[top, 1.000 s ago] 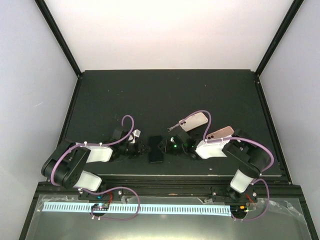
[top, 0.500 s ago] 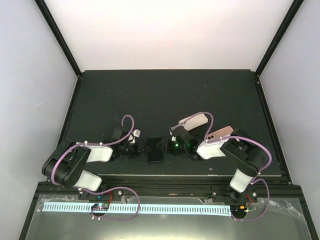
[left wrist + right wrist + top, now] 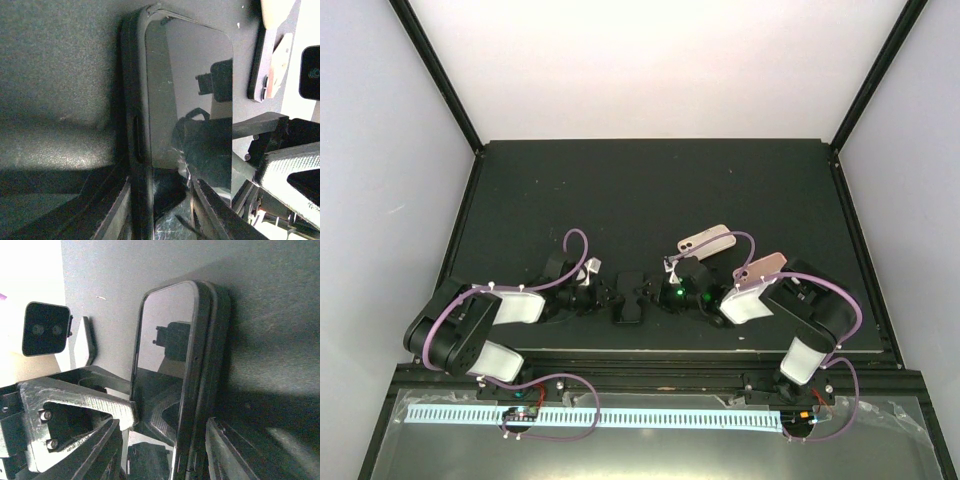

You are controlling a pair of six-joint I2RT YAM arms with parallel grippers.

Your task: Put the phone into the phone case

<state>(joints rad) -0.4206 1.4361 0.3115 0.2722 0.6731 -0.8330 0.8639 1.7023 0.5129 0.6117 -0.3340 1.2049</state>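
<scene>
The black phone point(image 3: 190, 90) sits in its phone case point(image 3: 131, 100), right between both arms. One corner looks not quite in. The left gripper point(image 3: 160, 189) pinches the case edge. The right gripper point(image 3: 172, 421) squeezes phone and case together. The phone's long side points away from each gripper. Farther back lie pink phones point(image 3: 706, 240). No words can be read.

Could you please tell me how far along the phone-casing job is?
Done: the phone mostly sits inside the phone case. In hand: the left gripper and right gripper pinch its opposite long sides. Left: one corner of the case, seen from the left wrist, looks unseated.
</scene>
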